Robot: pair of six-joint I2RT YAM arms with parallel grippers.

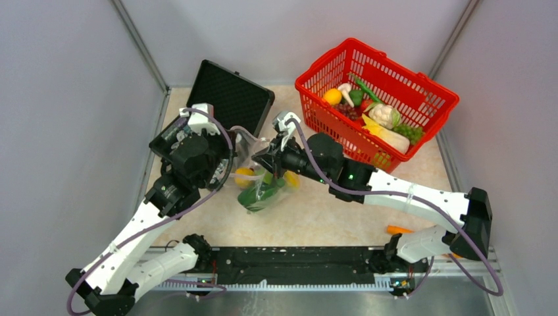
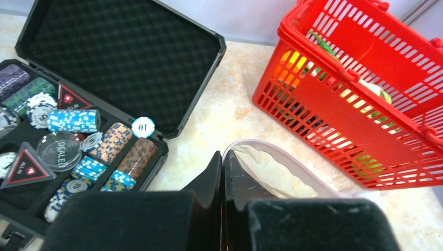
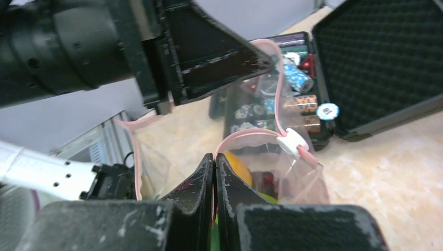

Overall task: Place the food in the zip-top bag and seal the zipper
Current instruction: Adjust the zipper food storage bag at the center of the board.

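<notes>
On the table, left claw and right claw each pinch the open bag; some food inside, zipper unsealed.

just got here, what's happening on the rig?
Both arms hold the zip-top bag by its mouth. The left gripper is shut on one side of the rim, the right gripper on the pink zipper opposite. The mouth is open, not sealed. A yellow fruit and a green piece are inside; more food sits in the red basket.
</notes>
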